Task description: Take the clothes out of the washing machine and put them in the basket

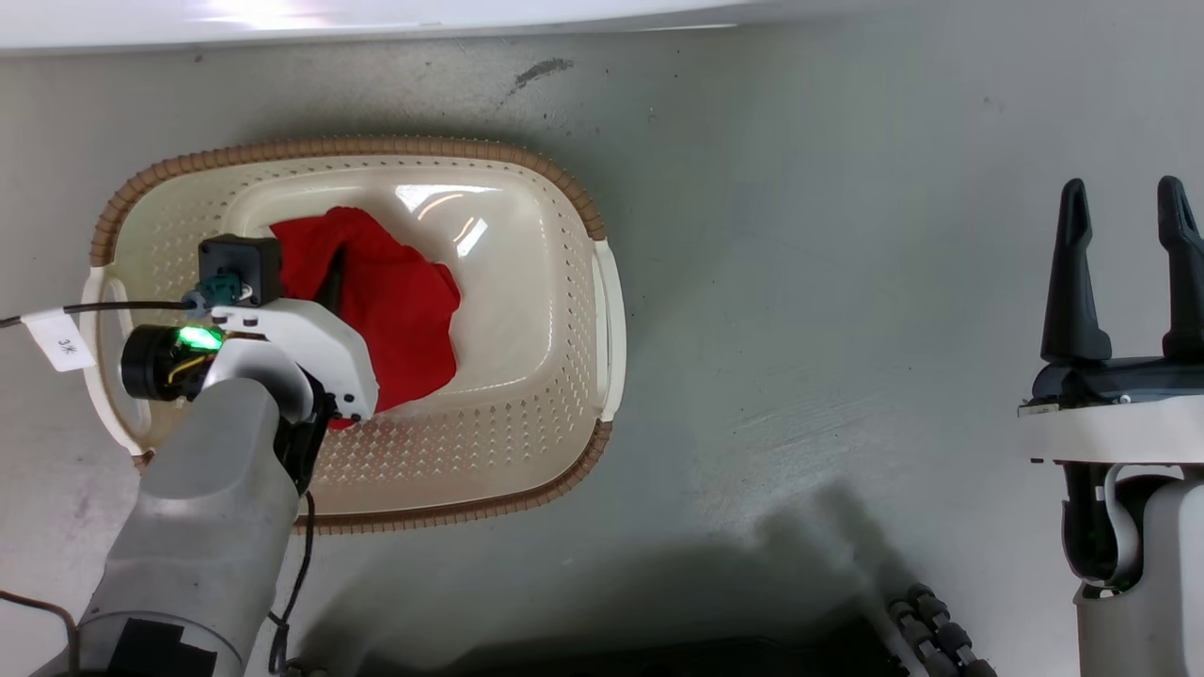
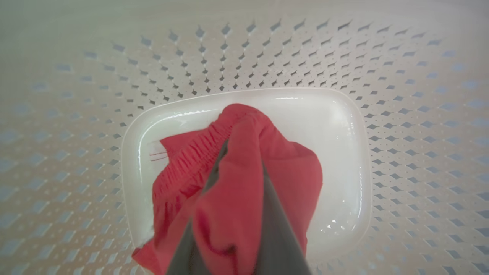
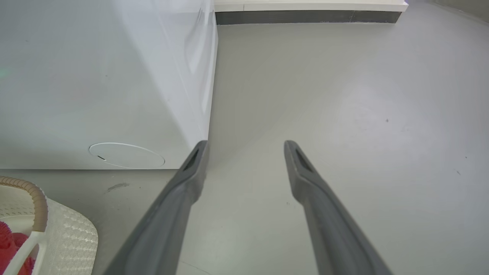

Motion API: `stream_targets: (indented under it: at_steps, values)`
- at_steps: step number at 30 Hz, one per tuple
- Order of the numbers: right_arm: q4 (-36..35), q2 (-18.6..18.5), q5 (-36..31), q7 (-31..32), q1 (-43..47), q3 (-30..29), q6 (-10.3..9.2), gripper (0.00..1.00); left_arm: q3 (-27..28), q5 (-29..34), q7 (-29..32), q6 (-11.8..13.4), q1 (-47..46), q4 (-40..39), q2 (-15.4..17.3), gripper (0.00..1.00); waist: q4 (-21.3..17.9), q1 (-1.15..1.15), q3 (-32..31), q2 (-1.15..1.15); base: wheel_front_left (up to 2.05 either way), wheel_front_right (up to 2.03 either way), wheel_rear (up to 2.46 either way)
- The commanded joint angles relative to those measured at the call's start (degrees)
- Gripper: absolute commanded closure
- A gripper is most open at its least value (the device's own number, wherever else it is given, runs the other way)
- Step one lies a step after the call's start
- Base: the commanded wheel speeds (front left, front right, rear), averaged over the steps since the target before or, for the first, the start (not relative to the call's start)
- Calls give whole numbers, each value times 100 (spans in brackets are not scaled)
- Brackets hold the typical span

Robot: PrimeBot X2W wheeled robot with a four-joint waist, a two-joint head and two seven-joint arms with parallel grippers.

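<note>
The cream basket (image 1: 376,148) with its brown rim stands on the floor, just in front of the white washing machine (image 1: 376,19). A red piece of the clothes (image 1: 404,310) lies bunched on the basket's floor. My left gripper (image 1: 334,273) reaches down into the basket. In the left wrist view the left gripper (image 2: 242,152) is shut on the clothes (image 2: 294,172), red fabric pinched between its fingers above the basket's smooth white floor. My right gripper (image 1: 1123,202) hovers open over bare floor at the right. The right wrist view shows the right gripper (image 3: 245,149) holding nothing, the washing machine (image 3: 95,76) and the basket (image 3: 36,191).
A black cable with a white tag (image 1: 61,340) runs off the left wrist. My dark base (image 1: 658,653) lies along the bottom edge. Grey floor (image 1: 847,282) stretches between the basket and the right arm. A dark skirting strip (image 3: 305,15) lines the far wall.
</note>
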Motion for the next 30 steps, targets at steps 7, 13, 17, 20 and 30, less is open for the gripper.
stream_targets:
  at_steps: [7, 13, 17, 20, 30]
  values:
    - [59, -2, -73, -15, -130, 23, -6, 0, 68, 176, -15, -16, 145, -72, -18, 0, 15, -1, -350, 0, 0, 0, 0]
    - [232, -3, -52, -14, -72, 38, -6, 0, 206, 298, -15, -30, 557, -397, 19, 0, 28, -1, -1037, 0, 0, 0, 0]
    - [367, -4, -61, -15, 56, 27, -6, 0, 320, 310, -15, -39, 1022, -824, 2, 0, 41, -1, -1585, 0, 0, 0, 0]
    - [429, -4, -10, -14, 178, -80, -6, 0, 286, 340, -15, -41, 1304, -1261, -26, 0, 106, -1, -1971, 0, 0, 0, 0]
    - [567, -3, -22, -14, 503, -94, -6, 0, 472, 411, -15, -44, 2116, -2685, 71, 0, 160, -1, -2796, 0, 0, 0, 0]
